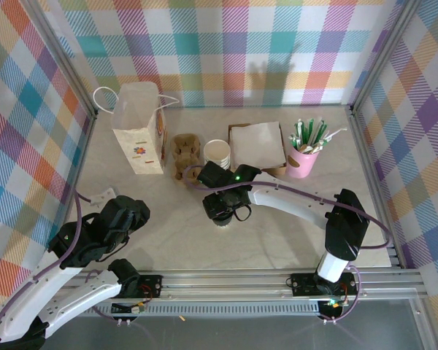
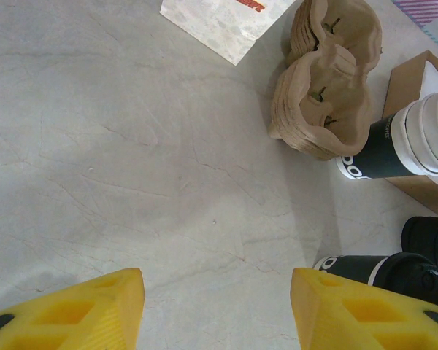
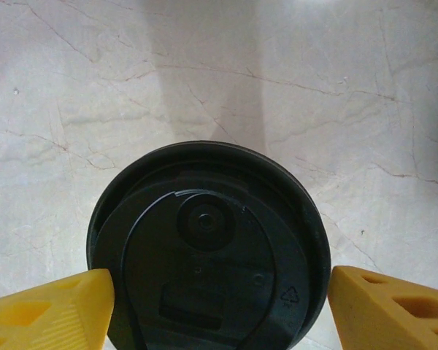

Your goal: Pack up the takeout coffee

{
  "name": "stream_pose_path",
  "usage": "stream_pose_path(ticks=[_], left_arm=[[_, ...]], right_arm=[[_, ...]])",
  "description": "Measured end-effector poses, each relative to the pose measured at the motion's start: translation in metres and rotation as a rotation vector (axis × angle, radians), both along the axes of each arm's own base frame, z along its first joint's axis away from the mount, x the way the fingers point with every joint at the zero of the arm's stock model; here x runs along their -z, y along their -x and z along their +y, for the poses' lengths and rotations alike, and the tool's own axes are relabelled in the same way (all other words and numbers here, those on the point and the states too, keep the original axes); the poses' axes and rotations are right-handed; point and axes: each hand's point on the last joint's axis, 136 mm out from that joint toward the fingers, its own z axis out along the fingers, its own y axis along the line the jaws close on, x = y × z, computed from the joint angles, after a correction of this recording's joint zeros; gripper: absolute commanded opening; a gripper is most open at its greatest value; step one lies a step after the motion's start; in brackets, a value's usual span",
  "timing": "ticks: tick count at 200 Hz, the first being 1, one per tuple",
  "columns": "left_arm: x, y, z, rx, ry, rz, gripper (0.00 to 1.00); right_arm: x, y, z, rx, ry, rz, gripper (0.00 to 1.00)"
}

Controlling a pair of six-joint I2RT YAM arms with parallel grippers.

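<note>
Overhead, pale marbled table (image 1: 168, 244), plaid walls (image 1: 241, 44), left pincer (image 2: 217, 292) apart, right pincer (image 3: 220, 288) astride takeout coffee (image 3: 204, 219), grip unclear

The top external camera sits high behind the arm bases, looking down over the pale marbled worktop (image 1: 168, 248); the left wrist camera looks past the left gripper (image 2: 217, 310), fairly near, at a brown moulded-pulp cup-carrier stack (image 2: 328, 87) ahead and right of it, shared with the top view; the right wrist camera faces straight down, very close, onto a round black plastic lid (image 3: 208, 248) beneath the right gripper (image 3: 219, 306).
</note>
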Motion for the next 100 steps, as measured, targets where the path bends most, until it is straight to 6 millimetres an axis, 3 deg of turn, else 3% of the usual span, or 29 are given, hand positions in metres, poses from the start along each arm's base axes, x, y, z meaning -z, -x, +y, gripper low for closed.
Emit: stream_pose_path(ticks=[100], left_arm=[[0.0001,-0.0001,-0.0001,0.000,0.000,0.000,0.55]], right_arm=[[-0.0073,0.0014,0.0020,-0.017,-0.006,0.006,0.78]])
